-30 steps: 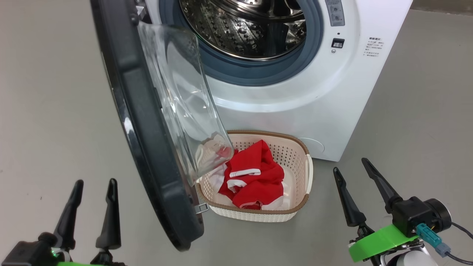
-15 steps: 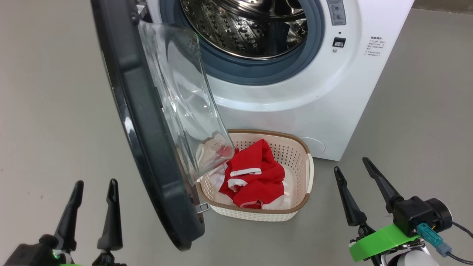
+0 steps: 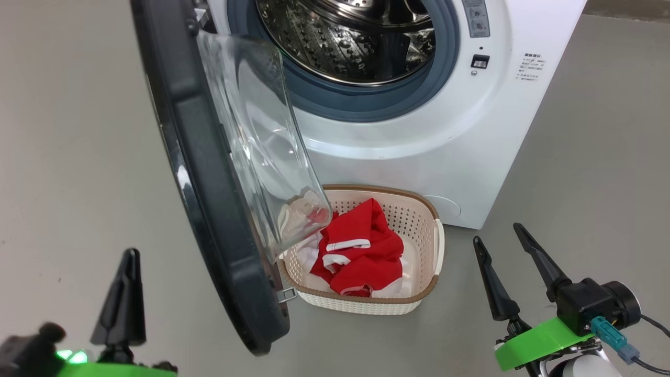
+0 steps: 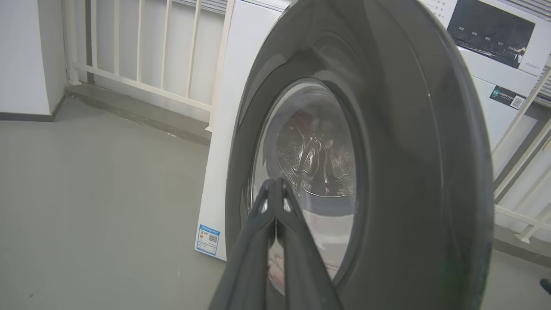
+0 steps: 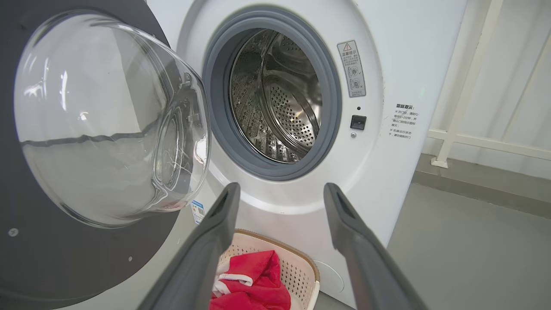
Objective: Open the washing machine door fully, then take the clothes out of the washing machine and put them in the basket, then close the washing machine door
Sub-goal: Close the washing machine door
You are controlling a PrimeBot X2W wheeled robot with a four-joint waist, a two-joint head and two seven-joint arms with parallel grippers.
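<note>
Clothes of red fabric with white trim lie heaped in the basket, which stands on the grey floor right against the front of the washing machine, below its round opening. In the right wrist view the clothes show over the basket's brown rim. The washing machine door stands swung out to the left of the opening, edge-on to the head camera, its clear glass bowl overlapping the basket's left end in that view. The steel drum shows inside the grey-blue gasket.

The left gripper is low at the left, on the door's outer side and apart from its rim. In its own view, the left gripper has its fingers pressed together with nothing between them, pointing at the door's glossy outer face. The right gripper hangs over the floor to the right of the basket, fingers spread wide and holding nothing.
</note>
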